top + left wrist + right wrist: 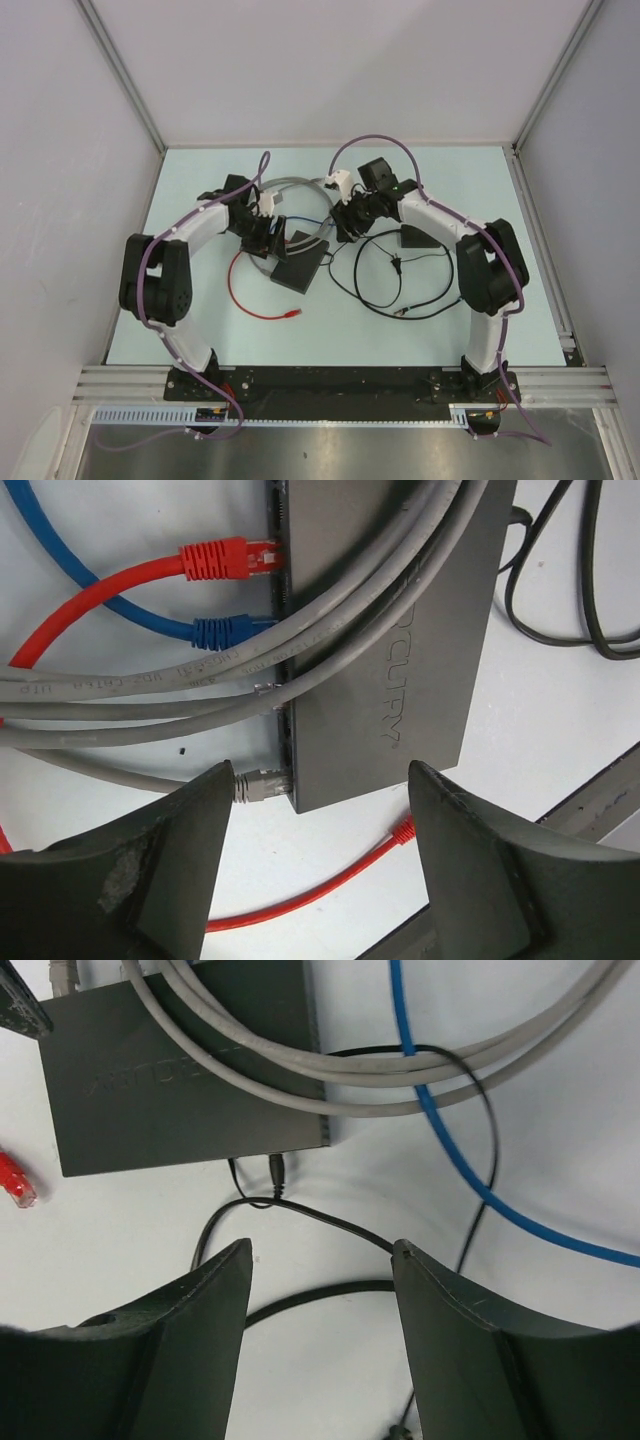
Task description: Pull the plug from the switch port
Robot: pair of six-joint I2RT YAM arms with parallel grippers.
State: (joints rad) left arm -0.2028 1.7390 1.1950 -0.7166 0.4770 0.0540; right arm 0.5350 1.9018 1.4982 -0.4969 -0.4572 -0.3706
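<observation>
Switch port [287,779] in the edge of the flat black rectangular box [390,650] holds a grey plug [258,784]; left gripper [320,780] spread, empty, astride it. Right wrist: right gripper [320,1260] spread, holding nothing, over thin black cables [277,1170]. Top: box on pale blue tabletop [450,330], white walls [330,70] around.

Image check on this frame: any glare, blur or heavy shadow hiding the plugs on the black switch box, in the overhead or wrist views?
Top external: diffuse light, faint shadows on the pale table; plugs too small to read. Left wrist: flat black rectangular switch box, red plug and blue plug sharp, no glare; left gripper dark, slightly soft. Right wrist: box sharp, right gripper dark.
</observation>
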